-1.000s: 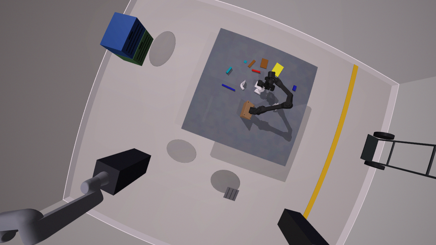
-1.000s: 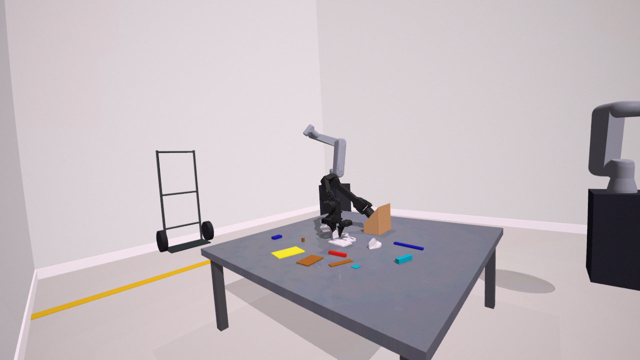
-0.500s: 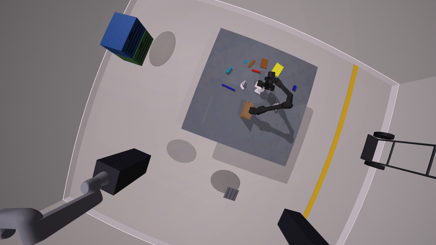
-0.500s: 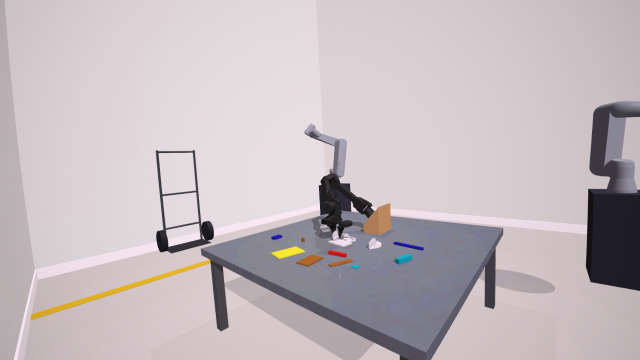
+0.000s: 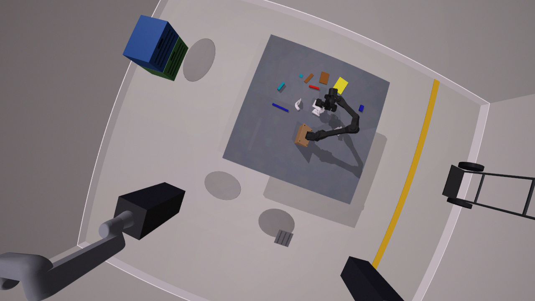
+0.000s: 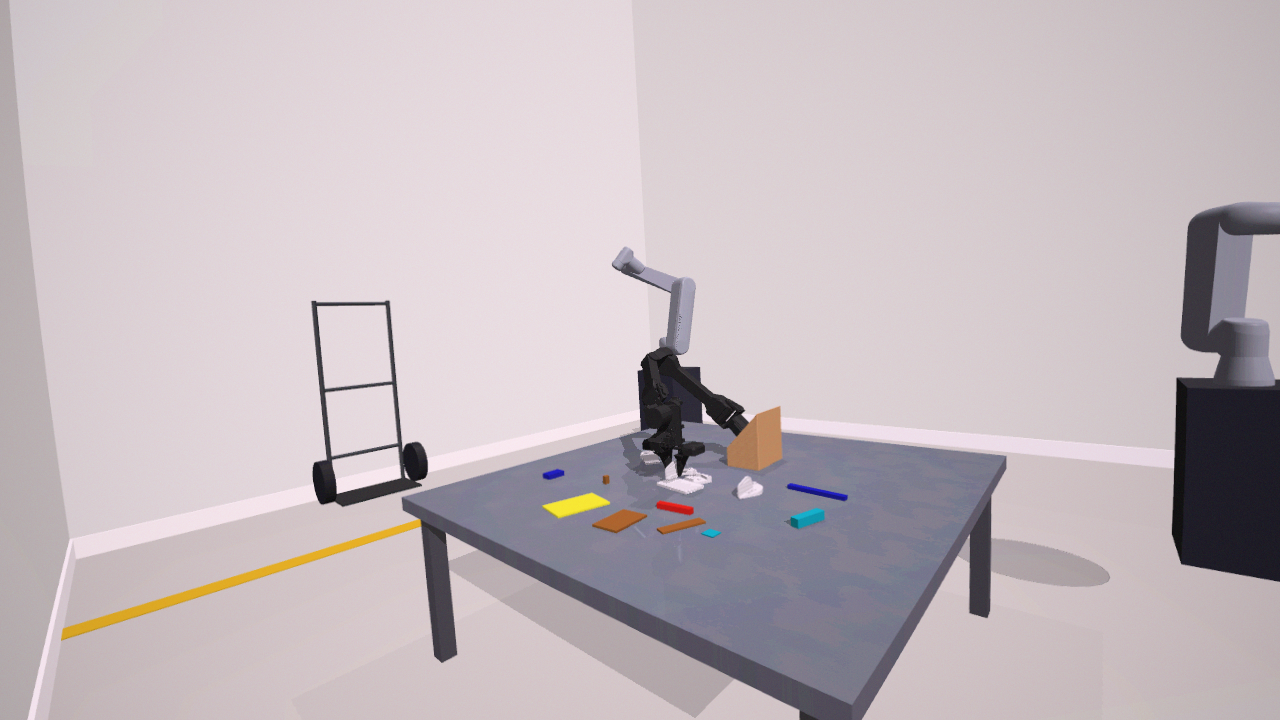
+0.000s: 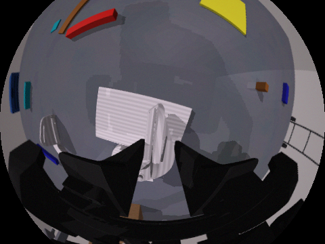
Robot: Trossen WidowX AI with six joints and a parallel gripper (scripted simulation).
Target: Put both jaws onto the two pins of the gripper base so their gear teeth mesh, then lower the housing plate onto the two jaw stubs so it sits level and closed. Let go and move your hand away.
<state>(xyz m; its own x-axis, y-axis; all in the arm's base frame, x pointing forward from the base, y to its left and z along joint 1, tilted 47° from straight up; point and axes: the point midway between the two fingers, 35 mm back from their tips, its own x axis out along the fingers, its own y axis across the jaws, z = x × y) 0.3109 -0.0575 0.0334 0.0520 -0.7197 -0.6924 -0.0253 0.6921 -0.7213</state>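
Note:
My gripper [image 6: 674, 473] [image 7: 160, 143] is shut on one white jaw [image 7: 156, 132], held upright on edge between the fingertips. The held jaw is over the white gripper base [image 5: 316, 112] [image 6: 680, 487] [image 7: 115, 113], which lies flat on the table. I cannot tell whether the jaw touches the base; the jaw and fingers hide its pins. The other white jaw [image 5: 297, 105] [image 6: 748, 488] [image 7: 49, 132] lies on the table beside the base, away from my fingers. A white part that looks like the housing plate [image 6: 649, 456] lies behind the gripper, partly hidden by the arm.
A wooden wedge-shaped block [image 5: 302, 135] [image 6: 768, 440] stands by the arm's foot. A red bar [image 5: 314, 87] [image 6: 674, 507] [image 7: 91, 24], a yellow plate [image 5: 340, 85] [image 6: 575, 505], a dark blue bar [image 5: 280, 107] [image 6: 816, 491] and a small brown block [image 6: 605, 479] [image 7: 262, 87] lie around the base.

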